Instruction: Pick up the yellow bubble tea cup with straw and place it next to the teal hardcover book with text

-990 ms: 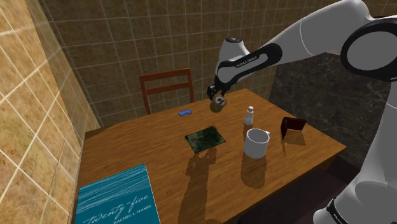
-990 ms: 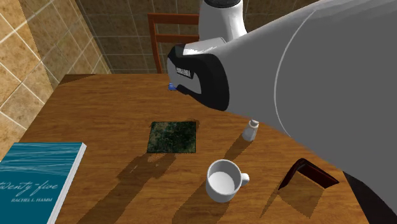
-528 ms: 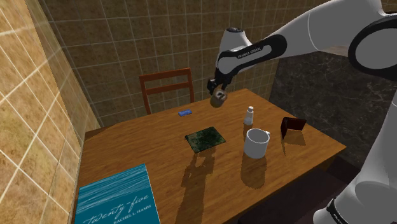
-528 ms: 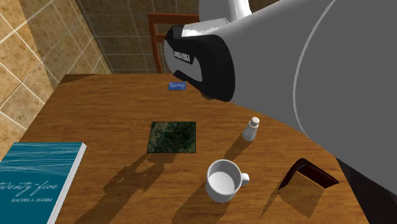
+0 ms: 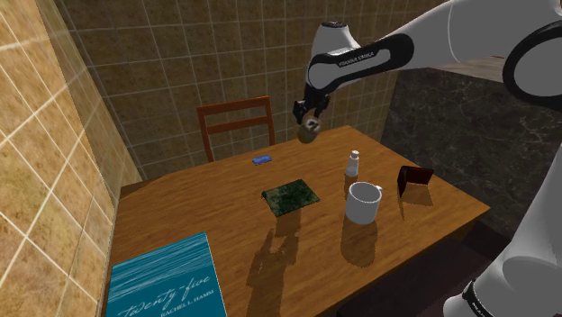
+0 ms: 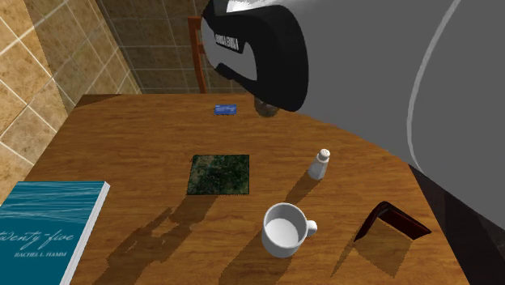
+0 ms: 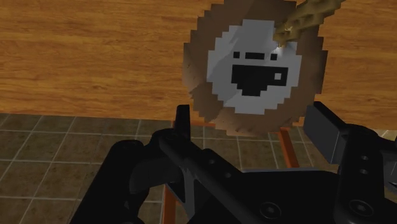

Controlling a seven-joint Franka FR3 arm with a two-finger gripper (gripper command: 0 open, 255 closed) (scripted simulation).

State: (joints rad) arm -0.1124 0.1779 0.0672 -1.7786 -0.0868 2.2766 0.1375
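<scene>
The bubble tea cup is brownish tan with a pale grey lid bearing a black cup mark, and a tan straw sticks out of it. My gripper is shut on the cup, one black finger on each side. In the shoulder view the gripper holds the cup high over the table's far side, near the chair. Part of the cup shows under the arm in the second exterior view. The teal book with white script lies flat at the table's near corner, also seen as the teal book.
On the wooden table lie a dark green square mat, a white mug, a small shaker, a brown folded wallet and a small blue object. A wooden chair stands behind, tiled walls at back and side.
The gripper has risen with the cup and drifted slightly toward the table's far side. Its shadow on the table has slid toward the near edge.
</scene>
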